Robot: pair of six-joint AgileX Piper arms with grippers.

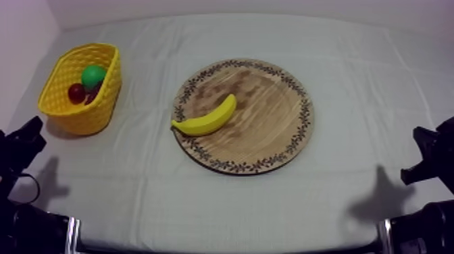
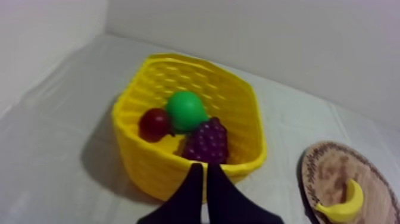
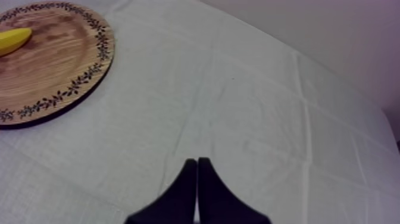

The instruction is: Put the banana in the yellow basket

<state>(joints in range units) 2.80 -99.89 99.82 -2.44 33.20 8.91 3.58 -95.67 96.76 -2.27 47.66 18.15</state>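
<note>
A yellow banana [image 1: 207, 119] lies on the left part of the round wooden board [image 1: 270, 101] in the middle of the table. The yellow basket [image 1: 67, 108] stands at the far left and holds a green pear [image 1: 93, 74], a small red fruit [image 1: 76, 92] and dark grapes [image 2: 206, 142]. My left gripper [image 1: 30, 132] is in the air at the left edge, shut with nothing in it, just in front of the basket [image 2: 238, 107]. Low at the right edge my right gripper [image 1: 422, 159] is shut too, over bare cloth beside the board [image 3: 71, 71]. The banana's tip [image 3: 13, 39] lies on that board.
Grey-white cloth [image 1: 223, 202] covers the table, with open room in front of the board and between board and basket. Walls close the back and the left side.
</note>
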